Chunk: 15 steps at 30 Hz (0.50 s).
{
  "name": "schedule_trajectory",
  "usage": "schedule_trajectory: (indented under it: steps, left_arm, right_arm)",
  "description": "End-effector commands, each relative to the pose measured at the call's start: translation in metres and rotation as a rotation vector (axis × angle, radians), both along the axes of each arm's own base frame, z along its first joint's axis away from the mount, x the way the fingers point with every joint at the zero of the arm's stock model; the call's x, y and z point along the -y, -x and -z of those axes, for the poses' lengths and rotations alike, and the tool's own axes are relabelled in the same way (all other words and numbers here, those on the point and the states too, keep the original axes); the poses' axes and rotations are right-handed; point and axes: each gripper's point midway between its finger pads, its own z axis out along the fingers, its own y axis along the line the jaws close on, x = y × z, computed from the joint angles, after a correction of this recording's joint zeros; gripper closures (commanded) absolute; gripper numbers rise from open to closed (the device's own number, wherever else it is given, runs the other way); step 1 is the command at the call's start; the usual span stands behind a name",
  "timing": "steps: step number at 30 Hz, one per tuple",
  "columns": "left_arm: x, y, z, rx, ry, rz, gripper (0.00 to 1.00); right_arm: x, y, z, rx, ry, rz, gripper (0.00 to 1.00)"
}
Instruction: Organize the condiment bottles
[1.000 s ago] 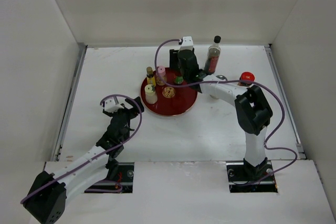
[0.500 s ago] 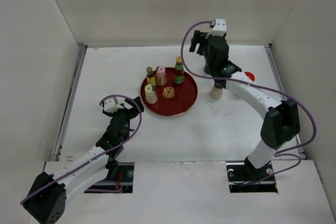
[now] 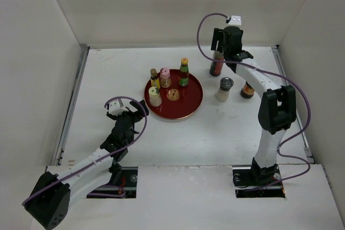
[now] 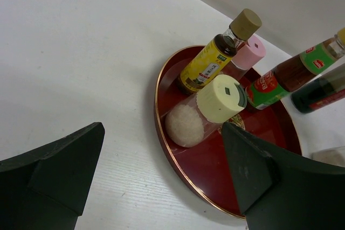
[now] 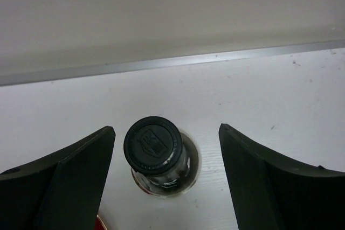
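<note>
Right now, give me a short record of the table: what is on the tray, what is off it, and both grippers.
on tray: amber bottle, pink-capped bottle, pale shaker, green-and-red bottle
off tray: dark bottle, grey-lidded jar, red-lidded jar
left gripper: open, empty, near the tray's left edge
right gripper: open, above the dark bottle, jaws either side of its cap

Right pincer (image 5: pixel 167 132) moved from tray (image 3: pixel 187 104) to tall dark bottle (image 5: pixel 152 141).
</note>
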Motion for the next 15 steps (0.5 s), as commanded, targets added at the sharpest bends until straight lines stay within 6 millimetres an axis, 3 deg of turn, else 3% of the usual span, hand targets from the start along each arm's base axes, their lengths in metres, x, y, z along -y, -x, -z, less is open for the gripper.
schedule_trajectory:
  steps: [1,5,7,11,15]
  left_arm:
    - [0.003,-0.004,-0.012,0.045,0.043,0.001,0.09]
    - [0.004,-0.004,-0.011,0.043,0.041,0.003,0.09]
    - [0.003,-0.004,-0.010,0.041,0.040,0.001,0.09]
    - [0.004,-0.005,-0.011,0.041,0.039,0.003,0.09]
    - [0.004,-0.004,-0.012,0.045,0.041,0.004,0.09]
  right_arm:
    - [-0.006,-0.014,-0.017,0.041,-0.031,-0.054,0.21]
    - [-0.005,-0.020,-0.013,0.050,-0.033,-0.041,0.51]
    - [-0.003,-0.016,-0.025,0.096,-0.042,-0.022,0.62]
    - [0.005,0.004,-0.076,0.251,-0.051,0.010,0.67]
    - [0.002,0.039,-0.133,0.368,-0.049,0.019,0.67]
